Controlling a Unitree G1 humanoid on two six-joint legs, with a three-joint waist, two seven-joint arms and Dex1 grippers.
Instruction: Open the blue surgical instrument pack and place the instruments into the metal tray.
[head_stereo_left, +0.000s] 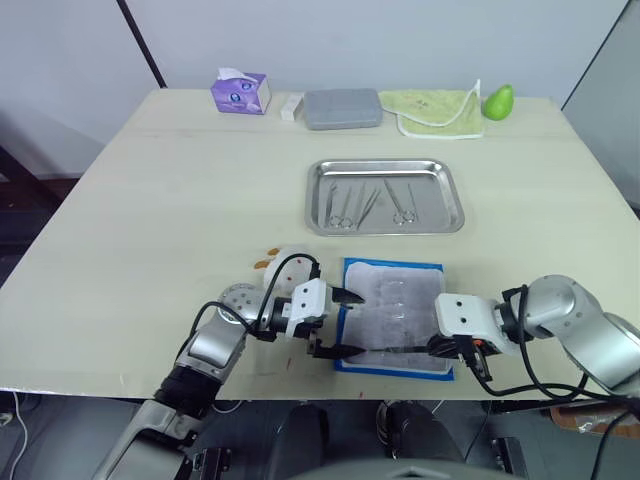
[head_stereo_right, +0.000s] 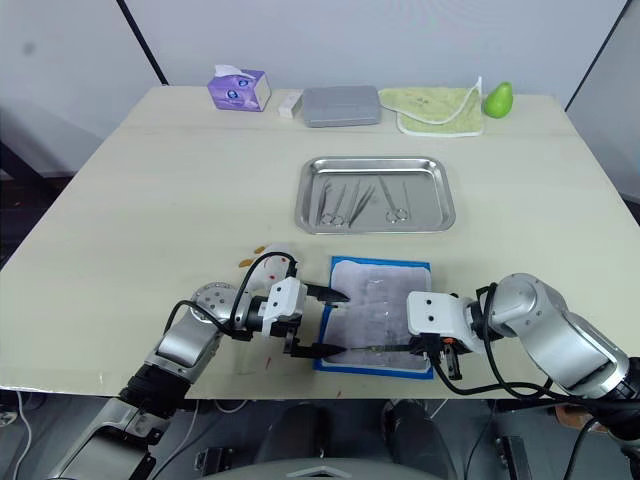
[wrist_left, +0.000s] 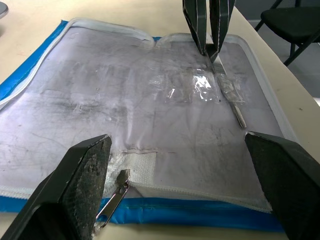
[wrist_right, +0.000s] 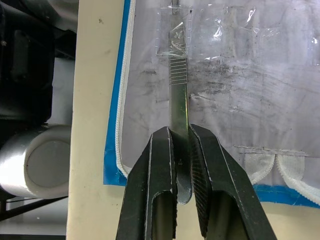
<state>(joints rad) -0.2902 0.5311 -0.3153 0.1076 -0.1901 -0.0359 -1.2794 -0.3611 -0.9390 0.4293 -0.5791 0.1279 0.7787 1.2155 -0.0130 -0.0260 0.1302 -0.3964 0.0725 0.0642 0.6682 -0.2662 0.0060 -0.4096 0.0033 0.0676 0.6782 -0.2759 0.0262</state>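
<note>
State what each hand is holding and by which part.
Right hand grips a flat metal instrument by its handle end, over the open pack. Left hand is open, holding nothing.

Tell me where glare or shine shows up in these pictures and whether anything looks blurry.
Left wrist view: bright glare on the pack's clear plastic face, and the left tool's near fingers look soft. Right wrist view: small glints on the plastic around the flat metal instrument pinched in the right tool. Left eye view: the metal tray shines evenly.
</note>
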